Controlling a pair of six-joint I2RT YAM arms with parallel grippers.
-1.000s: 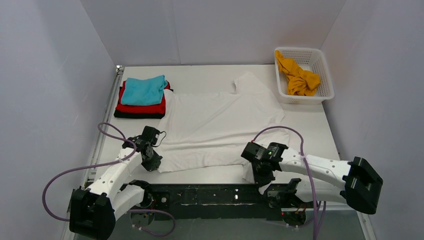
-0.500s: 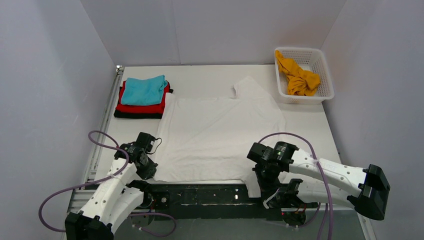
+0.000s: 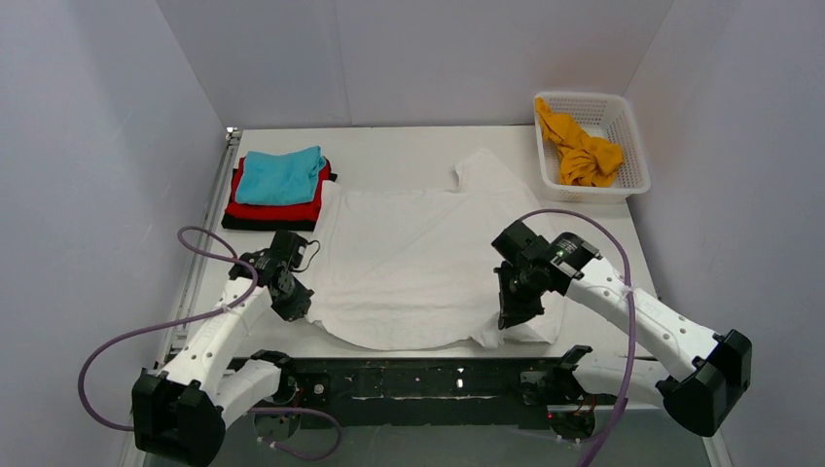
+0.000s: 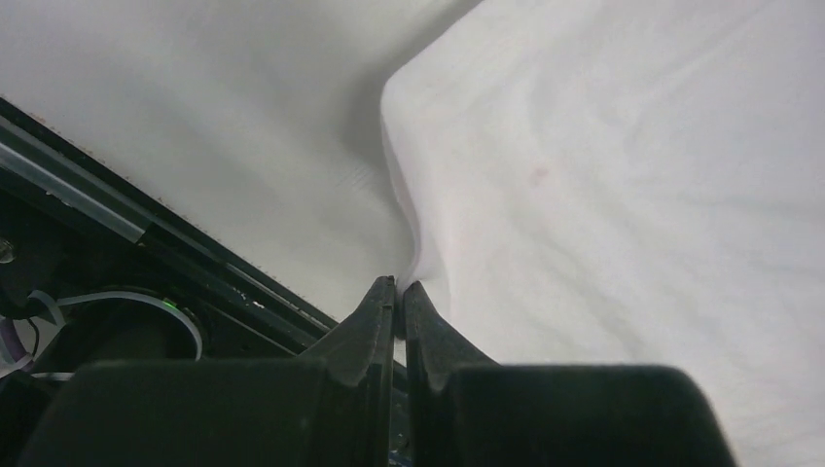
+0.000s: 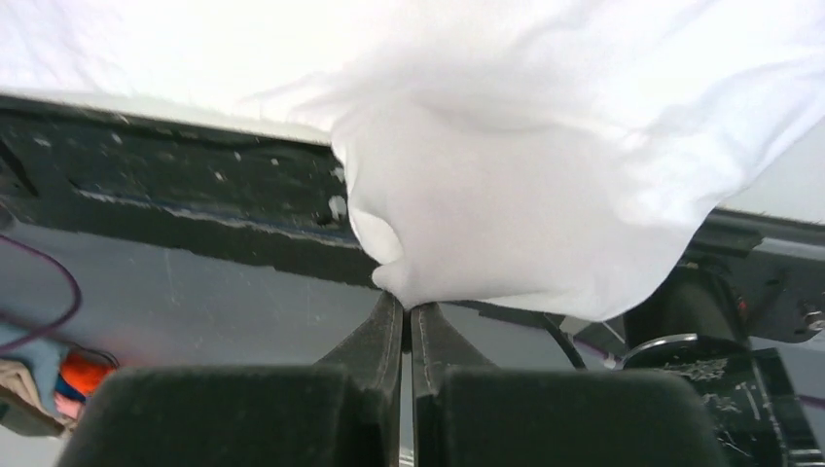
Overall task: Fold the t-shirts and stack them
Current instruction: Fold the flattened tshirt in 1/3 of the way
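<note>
Top external — left tool, right tool grip white t-shirt (near hem).

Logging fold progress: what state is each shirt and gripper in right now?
white t-shirt: spread out, near corners pinched.
teal t-shirt: folded, topping stack.
red t-shirt: folded, mid-stack.
black t-shirt: folded, bottom.
orange-yellow t-shirt: crumpled in basket.
left gripper: shut on white t-shirt.
right gripper: shut on white t-shirt.

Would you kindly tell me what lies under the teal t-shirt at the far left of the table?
A folded red t-shirt lies directly under the teal t-shirt, with a black t-shirt edge beneath. Most of both is hidden, so anything between them cannot be seen.
</note>
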